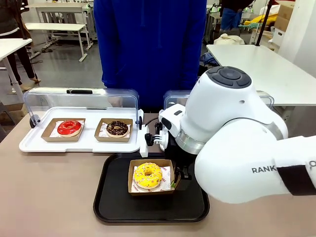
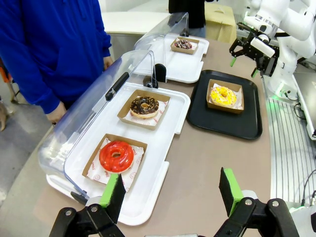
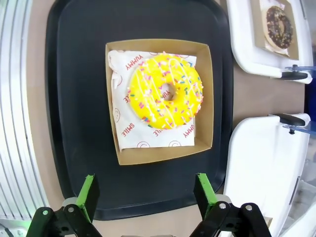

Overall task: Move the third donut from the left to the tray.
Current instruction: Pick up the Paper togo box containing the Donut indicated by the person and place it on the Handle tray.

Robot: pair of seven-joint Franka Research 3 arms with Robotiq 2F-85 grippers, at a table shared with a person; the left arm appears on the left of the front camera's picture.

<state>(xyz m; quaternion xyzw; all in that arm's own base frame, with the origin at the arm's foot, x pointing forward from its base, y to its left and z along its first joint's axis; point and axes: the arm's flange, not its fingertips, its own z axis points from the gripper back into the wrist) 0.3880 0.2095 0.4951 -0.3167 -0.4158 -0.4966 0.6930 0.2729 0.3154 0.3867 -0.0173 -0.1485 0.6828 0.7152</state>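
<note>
The third donut from the left [image 1: 147, 175], yellow-iced with sprinkles, lies in its square brown cardboard box on the black tray [image 1: 114, 200]. In the right wrist view the donut [image 3: 164, 92] and box sit flat on the tray [image 3: 74, 98]. My right gripper [image 3: 145, 195] hangs open just above and off the box's edge, with nothing between its green pads. The left wrist view shows that gripper [image 2: 245, 53] raised over the far end of the tray [image 2: 247, 129], apart from the donut [image 2: 223, 95]. My left gripper [image 2: 170, 190] is open and empty above the table.
A white tray [image 1: 79, 144] with its clear lid raised holds a red donut [image 1: 69, 128] and a chocolate donut [image 1: 117, 128]. A second white tray [image 2: 190, 69] farther off carries another boxed donut [image 2: 183, 44]. A person in blue [image 1: 148, 44] stands at the far side.
</note>
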